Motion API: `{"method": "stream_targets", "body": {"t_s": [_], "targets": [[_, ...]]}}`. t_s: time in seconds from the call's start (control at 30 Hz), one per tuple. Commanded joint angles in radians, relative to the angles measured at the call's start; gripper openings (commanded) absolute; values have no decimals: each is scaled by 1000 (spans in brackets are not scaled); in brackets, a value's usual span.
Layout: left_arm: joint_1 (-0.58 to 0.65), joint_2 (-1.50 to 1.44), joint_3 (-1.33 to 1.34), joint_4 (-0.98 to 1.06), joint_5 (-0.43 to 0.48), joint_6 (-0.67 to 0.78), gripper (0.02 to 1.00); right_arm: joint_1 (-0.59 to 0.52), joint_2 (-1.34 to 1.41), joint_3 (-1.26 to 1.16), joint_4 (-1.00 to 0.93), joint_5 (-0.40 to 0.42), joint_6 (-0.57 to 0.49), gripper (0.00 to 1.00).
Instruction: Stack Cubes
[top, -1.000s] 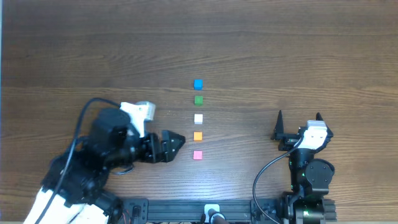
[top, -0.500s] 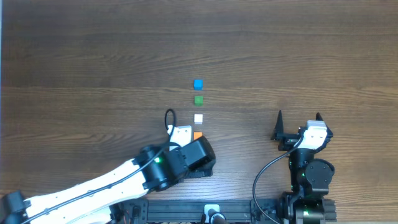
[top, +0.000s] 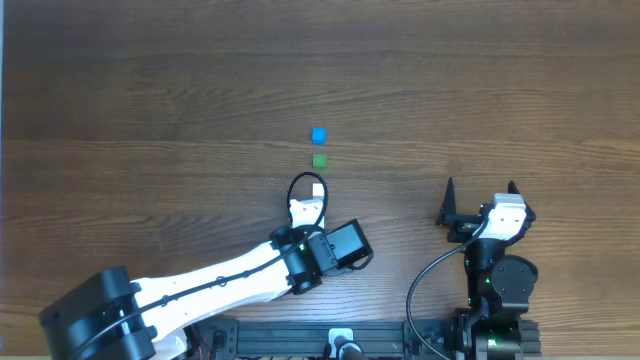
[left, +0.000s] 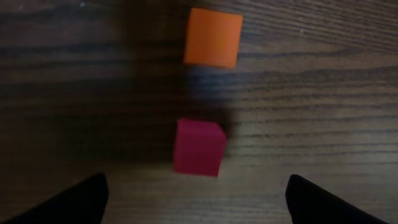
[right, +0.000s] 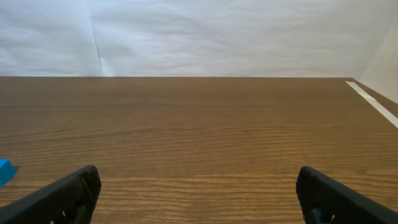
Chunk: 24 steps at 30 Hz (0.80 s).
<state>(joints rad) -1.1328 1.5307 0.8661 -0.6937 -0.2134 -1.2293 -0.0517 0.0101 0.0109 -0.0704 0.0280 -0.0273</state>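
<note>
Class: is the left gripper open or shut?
Open. The left gripper shows its fingers wide apart, clear of the pink cube.

Left arm (top: 220, 285): white shell, black joints (green light); black cable (top: 300, 183) looped.

I'm looking at a brown wood-grain worktop (top: 150, 80), its grain running across the top view. In the right wrist view a white backdrop (right: 217, 37) stands behind the worktop's far edge, marked by a thin upright seam (right: 95, 43). A pale strip (right: 373, 102) lies along one side edge.
</note>
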Motion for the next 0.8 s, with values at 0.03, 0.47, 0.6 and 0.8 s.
{"method": "stream_targets", "body": {"t_s": [0.03, 0.47, 0.6, 0.8], "targets": [[35, 36, 13, 47, -1, 104, 906, 6, -5, -6, -2, -5, 0, 993], [104, 106, 15, 55, 113, 228, 864, 6, -5, -6, -2, -5, 0, 991], [103, 112, 15, 55, 119, 236, 836, 6, -5, -6, -2, -5, 0, 991], [103, 139, 15, 55, 127, 238, 726, 6, -5, -6, -2, -5, 0, 993]]}}
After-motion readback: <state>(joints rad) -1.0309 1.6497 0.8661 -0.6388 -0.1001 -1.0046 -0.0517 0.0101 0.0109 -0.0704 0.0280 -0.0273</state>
